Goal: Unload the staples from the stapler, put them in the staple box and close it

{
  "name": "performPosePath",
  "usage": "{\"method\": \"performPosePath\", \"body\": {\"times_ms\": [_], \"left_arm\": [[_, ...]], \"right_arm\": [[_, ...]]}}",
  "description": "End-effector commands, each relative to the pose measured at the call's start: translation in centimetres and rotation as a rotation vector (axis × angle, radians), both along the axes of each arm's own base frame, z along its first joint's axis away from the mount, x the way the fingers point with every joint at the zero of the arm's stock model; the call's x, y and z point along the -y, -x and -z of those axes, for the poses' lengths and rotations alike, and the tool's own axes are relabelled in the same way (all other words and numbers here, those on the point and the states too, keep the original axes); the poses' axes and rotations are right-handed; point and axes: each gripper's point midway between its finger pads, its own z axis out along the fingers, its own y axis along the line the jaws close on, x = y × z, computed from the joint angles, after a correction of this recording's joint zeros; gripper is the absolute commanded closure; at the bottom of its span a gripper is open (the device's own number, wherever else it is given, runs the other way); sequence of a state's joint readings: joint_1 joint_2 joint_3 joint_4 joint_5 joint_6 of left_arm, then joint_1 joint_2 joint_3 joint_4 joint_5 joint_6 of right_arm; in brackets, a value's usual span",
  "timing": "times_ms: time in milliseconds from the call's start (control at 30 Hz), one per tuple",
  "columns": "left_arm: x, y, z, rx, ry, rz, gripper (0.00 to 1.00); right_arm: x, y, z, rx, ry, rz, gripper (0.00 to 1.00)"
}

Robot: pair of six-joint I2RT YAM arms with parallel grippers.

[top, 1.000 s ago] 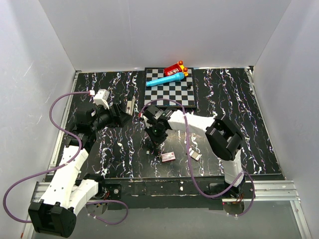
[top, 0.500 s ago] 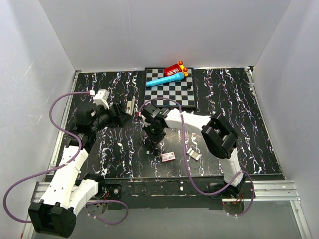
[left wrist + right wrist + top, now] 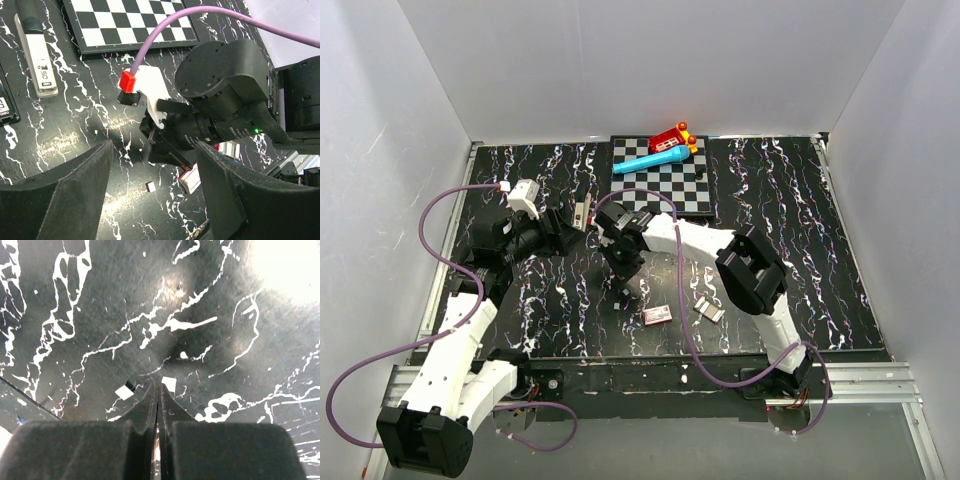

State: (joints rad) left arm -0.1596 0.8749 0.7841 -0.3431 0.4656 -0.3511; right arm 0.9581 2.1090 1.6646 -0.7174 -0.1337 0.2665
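While the right gripper (image 3: 625,286) points down at the table (image 3: 770,220) in the overhead view, the stapler (image 3: 582,212) lies just past the left gripper (image 3: 563,226) and the staples (image 3: 710,308) lie right by the right gripper's fingertips. Left wrist: fingers (image 3: 60,200) spread and empty, stapler (image 3: 37,55) ahead-left, the right arm (image 3: 220,100) crowding between them, so a reach could clip it. Right wrist: fingers (image 3: 145,410) pressed together, holding nothing.

stapler (image 3: 582,213): dark body, silvery top, lying flat just left of the chessboard's (image 3: 665,185) near-left corner; staples (image 3: 709,310): short silvery strips, flat, well nearer than its near-left corner.
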Motion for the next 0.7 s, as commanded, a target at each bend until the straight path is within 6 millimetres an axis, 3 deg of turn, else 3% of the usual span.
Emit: {"method": "performPosePath", "body": {"times_ms": [0,233,433,467,500,667], "left_arm": [[0.3,0.3,-1.0,0.035,0.008,0.019,0.34],[0.3,0.3,-1.1,0.035,0.008,0.019,0.34],[0.3,0.3,-1.1,0.035,0.008,0.021,0.31],[0.3,0.4,-1.0,0.033,0.009,0.022,0.09],[0.3,0.3,-1.0,0.032,0.008,0.024,0.02],[0.4,0.4,-0.8,0.027,0.009,0.032,0.02]], "right_arm": [[-1.0,-0.8,-0.9,0.027,-0.007,0.012,0.99],[-0.3,-0.9,-2.8,0.067,-0.009,0.010,0.99],[1.1,-0.2,-2.8,0.072,0.002,0.013,0.68],[1.2,-0.1,-2.8,0.070,0.002,0.013,0.64],[1.3,0.0,-2.7,0.069,0.000,0.014,0.62],[1.4,0.6,-2.0,0.039,0.006,0.012,0.56]]}}
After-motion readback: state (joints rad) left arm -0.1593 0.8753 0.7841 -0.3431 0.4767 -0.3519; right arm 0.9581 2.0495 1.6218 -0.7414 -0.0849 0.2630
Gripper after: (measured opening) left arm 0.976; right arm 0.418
